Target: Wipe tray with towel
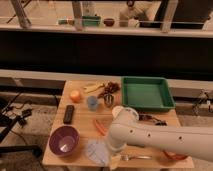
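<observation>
Along the front edge of the wooden table (83, 124), a little left of centre, you have the pale blue towel (97, 151) lying crumpled on the surface. Your white arm (160, 140) sweeps in from the lower right and curls down so that its end sits right against the towel's right side. The gripper (114, 156) is tucked beneath that end, low over the table at the towel's edge, and you cannot tell whether it is wide, narrow or holding anything, nor whether it touches the cloth. The green tray (147, 80) sits at the far right corner of the table, well apart from the towel, with the arm's bulk between them. To the towel's left you have a purple bowl (64, 140), and beyond that a black remote (69, 114) lying lengthwise. A reddish-orange, carrot-like piece (100, 127) lies at a slant just behind the towel. Further back stand a small blue cup (92, 102) and a metal cup (109, 101) side by side, with an orange fruit (75, 95) to their left and a dark reddish cluster (110, 88) near the tray's left wall. A fork (132, 157) lies at the front edge just right of the gripper, and an orange bowl (175, 156) shows partly under the arm at the front right
</observation>
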`<action>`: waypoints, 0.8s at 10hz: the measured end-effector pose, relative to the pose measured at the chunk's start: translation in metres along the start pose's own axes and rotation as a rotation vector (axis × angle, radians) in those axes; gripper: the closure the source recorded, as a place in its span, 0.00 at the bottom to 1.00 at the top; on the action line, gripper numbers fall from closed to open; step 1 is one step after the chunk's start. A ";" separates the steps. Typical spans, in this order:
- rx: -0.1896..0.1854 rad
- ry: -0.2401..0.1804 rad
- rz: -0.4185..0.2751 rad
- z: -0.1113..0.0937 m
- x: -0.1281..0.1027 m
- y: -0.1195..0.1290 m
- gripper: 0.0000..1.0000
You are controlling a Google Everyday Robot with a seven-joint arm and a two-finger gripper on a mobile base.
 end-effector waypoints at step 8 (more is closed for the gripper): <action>-0.022 -0.077 -0.166 0.040 -0.014 -0.002 0.20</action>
